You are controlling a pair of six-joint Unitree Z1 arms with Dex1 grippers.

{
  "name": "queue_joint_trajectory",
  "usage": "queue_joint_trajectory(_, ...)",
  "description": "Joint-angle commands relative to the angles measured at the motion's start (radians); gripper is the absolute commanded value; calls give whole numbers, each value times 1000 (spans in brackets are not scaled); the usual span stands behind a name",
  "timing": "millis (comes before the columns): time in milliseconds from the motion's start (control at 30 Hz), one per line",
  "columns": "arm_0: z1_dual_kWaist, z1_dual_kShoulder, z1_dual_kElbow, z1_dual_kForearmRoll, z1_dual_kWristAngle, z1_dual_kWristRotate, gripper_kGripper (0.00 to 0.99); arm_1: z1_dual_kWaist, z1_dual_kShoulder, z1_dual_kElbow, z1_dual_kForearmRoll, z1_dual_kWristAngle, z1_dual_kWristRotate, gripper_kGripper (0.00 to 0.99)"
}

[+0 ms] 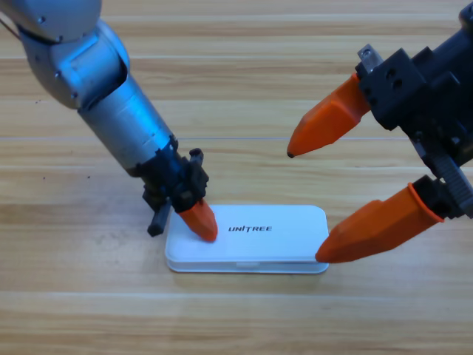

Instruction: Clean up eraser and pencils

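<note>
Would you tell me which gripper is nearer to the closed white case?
Left. The left gripper presses down on the white case at its left end; the right gripper is open beside its right end.

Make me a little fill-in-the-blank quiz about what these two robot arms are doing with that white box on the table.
1. The lid of the white case is ____.
2. The word printed on the lid is ____.
3. The left hand presses down on the case's ____ end.
4. The orange jaws of the right hand stand wide ____.

Missing words: shut; UNITREE; left; open
</note>
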Motion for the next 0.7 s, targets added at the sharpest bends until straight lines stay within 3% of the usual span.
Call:
queue_joint_trajectory(33, -55, 2, 114, -96, 61, -21, 0, -24, 35, -4, -11, 19, 6, 989)
queue_joint_trajectory(500, -67, -52, 153, -123, 95, -28, 0, -24, 39, -6, -11, 19, 6, 989)
queue_joint_trajectory(600, -67, -179, 133, -60, 120, -32, 0, -24, 42, -7, -11, 19, 6, 989)
queue_joint_trajectory(700, -69, -316, 50, 104, 127, -32, 0, -24, 45, -6, -11, 19, 6, 989)
